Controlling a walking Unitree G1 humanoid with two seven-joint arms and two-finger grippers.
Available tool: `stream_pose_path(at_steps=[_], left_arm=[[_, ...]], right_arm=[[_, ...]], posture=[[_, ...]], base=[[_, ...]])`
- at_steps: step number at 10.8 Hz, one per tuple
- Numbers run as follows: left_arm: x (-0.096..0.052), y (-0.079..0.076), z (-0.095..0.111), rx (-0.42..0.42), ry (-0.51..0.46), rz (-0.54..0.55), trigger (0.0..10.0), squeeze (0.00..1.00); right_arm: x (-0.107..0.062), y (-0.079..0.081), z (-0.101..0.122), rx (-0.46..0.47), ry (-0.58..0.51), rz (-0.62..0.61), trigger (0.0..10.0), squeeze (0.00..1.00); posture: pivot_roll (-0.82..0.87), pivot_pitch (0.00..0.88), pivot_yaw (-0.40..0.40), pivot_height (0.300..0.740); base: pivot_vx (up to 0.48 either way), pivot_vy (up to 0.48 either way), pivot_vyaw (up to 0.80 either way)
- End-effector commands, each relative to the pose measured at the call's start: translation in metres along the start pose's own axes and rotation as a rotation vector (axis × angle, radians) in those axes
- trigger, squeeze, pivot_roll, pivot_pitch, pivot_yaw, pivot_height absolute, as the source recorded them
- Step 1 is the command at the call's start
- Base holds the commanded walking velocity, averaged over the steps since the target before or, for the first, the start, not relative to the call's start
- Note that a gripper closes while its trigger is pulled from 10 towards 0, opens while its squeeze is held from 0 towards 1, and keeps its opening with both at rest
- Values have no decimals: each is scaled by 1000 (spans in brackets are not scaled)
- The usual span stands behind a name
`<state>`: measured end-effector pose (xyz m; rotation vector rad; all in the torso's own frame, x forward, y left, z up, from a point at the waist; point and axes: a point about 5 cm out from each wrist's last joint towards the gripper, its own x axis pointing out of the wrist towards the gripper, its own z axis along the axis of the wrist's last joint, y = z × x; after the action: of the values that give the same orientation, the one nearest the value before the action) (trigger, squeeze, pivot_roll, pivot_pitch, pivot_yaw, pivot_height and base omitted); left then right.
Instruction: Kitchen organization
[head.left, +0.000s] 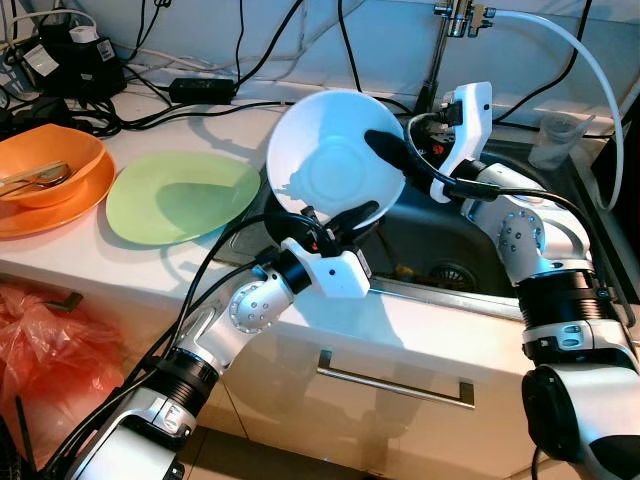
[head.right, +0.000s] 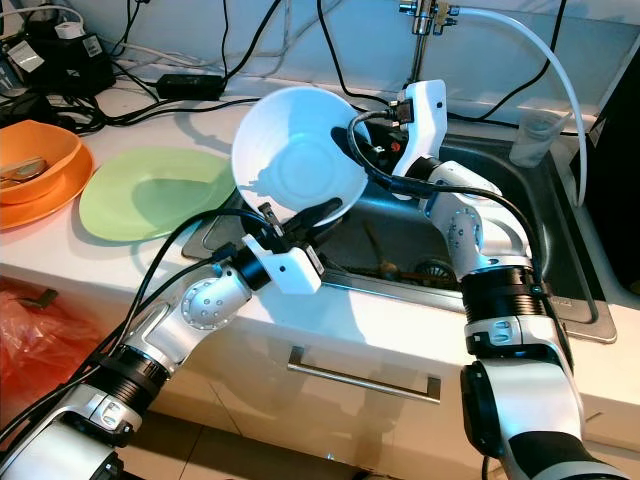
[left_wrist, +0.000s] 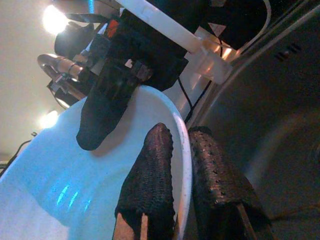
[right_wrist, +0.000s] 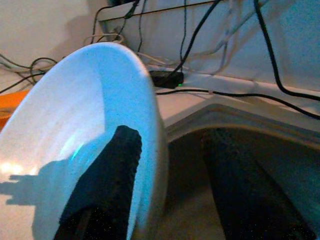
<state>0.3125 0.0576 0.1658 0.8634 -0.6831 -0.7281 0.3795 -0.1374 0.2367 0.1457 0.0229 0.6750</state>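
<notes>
One round white plastic bowl (head.left: 335, 150), tilted on edge above the left end of the steel sink (head.left: 450, 255), pinched at its lower rim by the left claw (head.left: 335, 222), one finger inside, one outside. Right claw (head.left: 400, 150) astride the right-hand rim, one finger (right_wrist: 107, 182) against the inner wall, the other behind; grip there hard to judge. On the white counter (head.left: 130, 265): one flat lime-green plate (head.left: 180, 195), one orange bowl (head.left: 50, 170) cut off at the frame edge, contents unclear. One clear cup (head.left: 555, 140) beside the sink.
</notes>
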Motion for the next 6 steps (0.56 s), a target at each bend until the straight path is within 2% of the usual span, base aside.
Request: stream_pose_path(at_steps=[1,6], left_arm=[[6,15,12,33,-72,56,0,0],[7,14,12,39,-77,51,0,0]], right_arm=[[-9,-10,-9,8,47,-37,0,0],[-16,-13,-13,-6,88,-23,0,0]], posture=[[-18,0,-24,740],[-23,0,-22,740]], base=[[0,0,0],[0,0,0]])
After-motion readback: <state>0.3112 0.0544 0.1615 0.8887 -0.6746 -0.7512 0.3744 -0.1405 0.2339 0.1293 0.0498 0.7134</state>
